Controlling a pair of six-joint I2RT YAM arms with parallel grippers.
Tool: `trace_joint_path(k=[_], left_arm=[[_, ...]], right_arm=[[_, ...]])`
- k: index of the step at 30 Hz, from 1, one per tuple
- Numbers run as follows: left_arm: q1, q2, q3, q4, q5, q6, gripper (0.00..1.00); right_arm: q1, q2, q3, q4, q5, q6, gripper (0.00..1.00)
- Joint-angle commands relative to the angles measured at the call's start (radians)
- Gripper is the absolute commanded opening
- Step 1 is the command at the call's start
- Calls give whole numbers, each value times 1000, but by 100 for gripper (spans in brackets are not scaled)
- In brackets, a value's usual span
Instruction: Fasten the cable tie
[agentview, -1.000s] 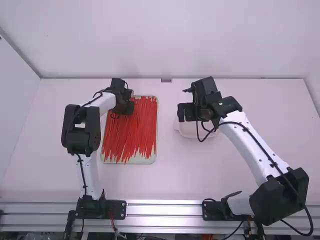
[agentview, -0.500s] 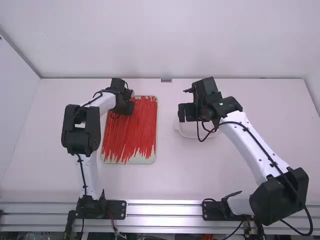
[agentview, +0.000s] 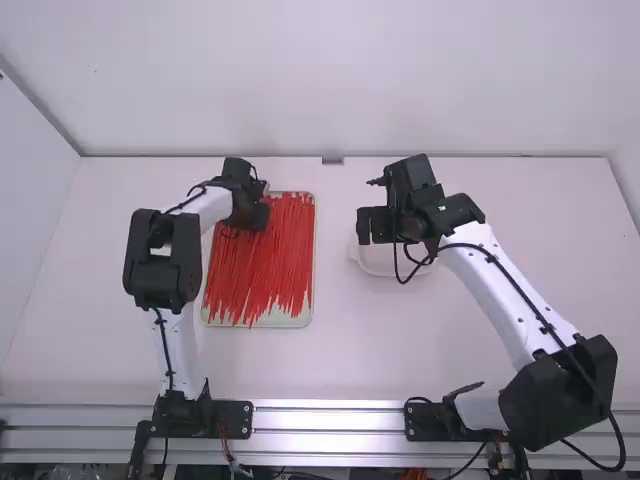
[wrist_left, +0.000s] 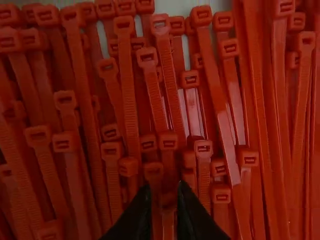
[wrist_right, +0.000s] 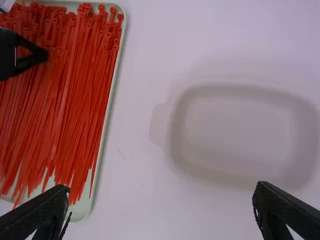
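No visible shift since earlier frames; both arms static. Left claw (wrist_left: 163, 192) pressed near together, pinching one cable tie (wrist_left: 163, 225) between tips, rest of pile (wrist_left: 150, 100) ahead on tray (agentview: 305, 318). Right claw (wrist_right: 159, 192) spread wide over dish (wrist_right: 240, 135). Tie not lifted or looped; fastening not begun.

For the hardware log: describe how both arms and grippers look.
Left arm and right arm: white links, black joints, thin black cables looping beside them. Left gripper and right gripper: black, two fingers each, tapering to wedge-shaped tips.
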Motion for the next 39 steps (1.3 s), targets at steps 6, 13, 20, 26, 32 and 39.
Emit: trace_joint_path(k=[6, 13, 20, 26, 32, 39], left_arm=[[-2, 15, -23, -11, -14, -2, 7], [0, 15, 111, -105, -58, -29, 5], [-5, 11, 246, -188, -58, -43, 5], [-5, -16, 344, -270, -61, -62, 2], [-3, -131, 357, -265, -61, -72, 2], [5, -329, 356, -278, -74, -72, 2]], right_arm=[[0, -18, -6, 0, 5, -1, 98], [0, -18, -6, 0, 4, 0, 98], [0, -18, -6, 0, 4, 0, 98], [0, -18, -6, 0, 4, 0, 98], [0, -18, -6, 1, 4, 0, 98], [0, -18, -6, 8, 5, -1, 98]])
